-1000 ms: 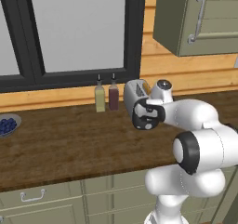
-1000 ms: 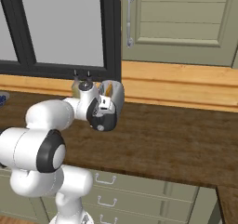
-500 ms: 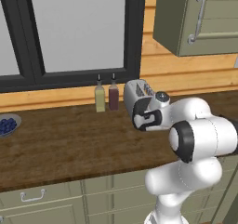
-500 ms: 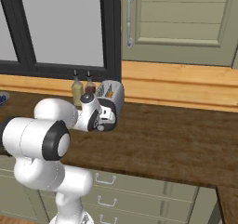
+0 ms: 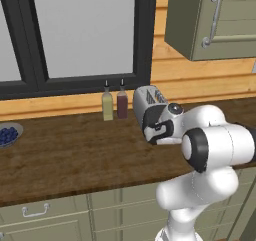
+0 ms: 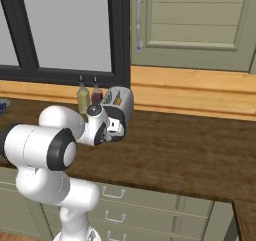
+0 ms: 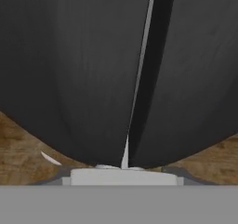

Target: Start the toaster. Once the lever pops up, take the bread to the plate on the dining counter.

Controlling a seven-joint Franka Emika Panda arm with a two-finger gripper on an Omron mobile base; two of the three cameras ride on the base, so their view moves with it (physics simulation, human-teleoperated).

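- We are at the first step: starting the toaster, which stands at the back of the wood counter, just beside two bottles under the window.
- Our gripper is pressed up against the toaster's black end panel; in the hand view that dark rounded panel looms right in front of the camera, with a thin pale vertical line down it.
- We cannot tell from these views whether the jaws stand apart or are closed on anything; the fingers are hidden against the panel.
- The lever itself we cannot pick out with certainty. The bread is not clear to us either, though something pale shows in the slot.
- We judge the lever is not yet pushed down, so the next move calls for a steady downward press along the panel, keeping contact so the tip does not slip off.
- A bowl of blue berries sits far to the left, well apart from the work.
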